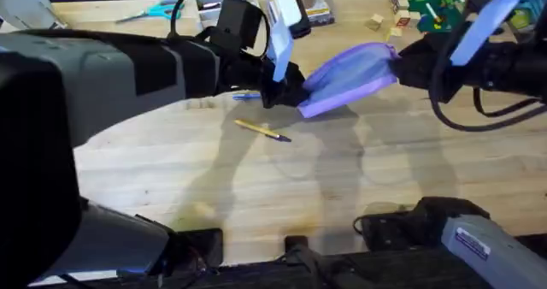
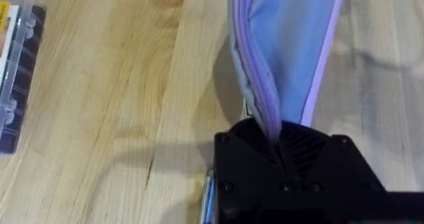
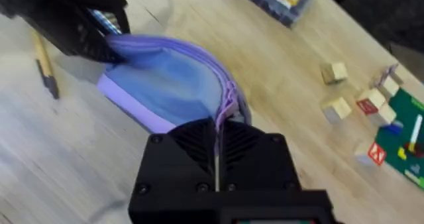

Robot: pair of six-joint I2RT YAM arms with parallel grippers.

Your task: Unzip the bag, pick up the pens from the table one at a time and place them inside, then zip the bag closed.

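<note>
lavender pencil pouch (image 1: 350, 77) held off the table (image 1: 282, 186), stretched between arms | left gripper (image 1: 275, 91) clamped on one end | right gripper (image 3: 217, 154) clamped on zipper end | yellow pen (image 1: 261, 131) on table just below pouch

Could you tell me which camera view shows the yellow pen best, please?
Overhead: the yellow pen lies whole on the table, below the bag. Right wrist view catches part of it at the edge; left wrist view none.

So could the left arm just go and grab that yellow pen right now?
Probably not yet. The left gripper is shut on one end of the bag, held up between both arms. The yellow pen lies uncovered on the table nearby.
</note>
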